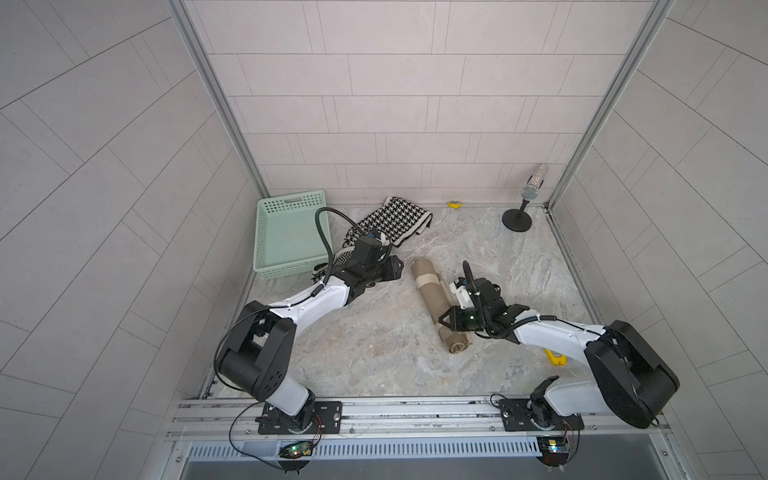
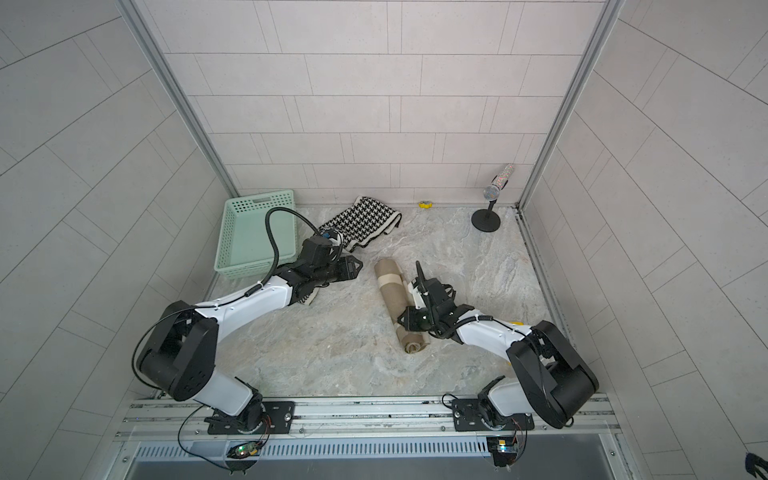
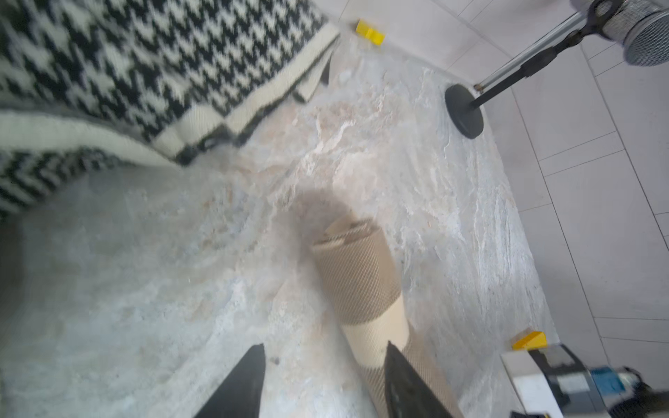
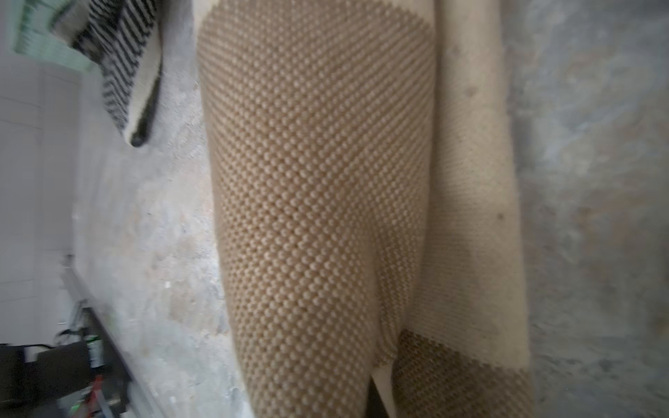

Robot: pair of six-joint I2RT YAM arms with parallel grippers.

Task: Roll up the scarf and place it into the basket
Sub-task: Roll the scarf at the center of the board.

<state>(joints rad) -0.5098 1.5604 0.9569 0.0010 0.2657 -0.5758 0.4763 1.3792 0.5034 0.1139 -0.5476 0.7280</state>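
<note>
Marbled table (image 1: pixel 374 365) is filling the middle of both top views. The basket (image 1: pixel 291 203), mint green and perforated, is sitting at the table's upper-left corner against the back wall. Only its own bare floor is showing inside.

Houndstooth scarf (image 1: pixel 399 220) is lying spread just right of the basket. It is running down-left under the left arm, and its lower end is lying beside the basket's near corner.

The tan scarf roll (image 1: pixel 432 291) is lying on the table right of centre, outside the basket and well apart from it, tilted slightly off top-to-bottom.

Right gripper (image 1: pixel 451 323) is sitting on the roll near its lower end. In the right wrist view the roll (image 4: pixel 318 181) is filling the frame and puckering into a fold at bottom centre beside a dark sliver of finger, so the jaws are reading as pinched on the cloth.

Left gripper (image 1: pixel 397 268) is hanging just left of the roll's upper end. In the left wrist view its jaws are standing apart and gripping nothing, with the roll's end (image 3: pixel 356 278) lying just ahead of the fingers (image 3: pixel 402 380).

Microphone stand (image 1: pixel 517 218) is standing in the upper-right corner. Small yellow pieces are lying at the back wall (image 1: pixel 455 204) and beside the right arm (image 1: pixel 555 357).
</note>
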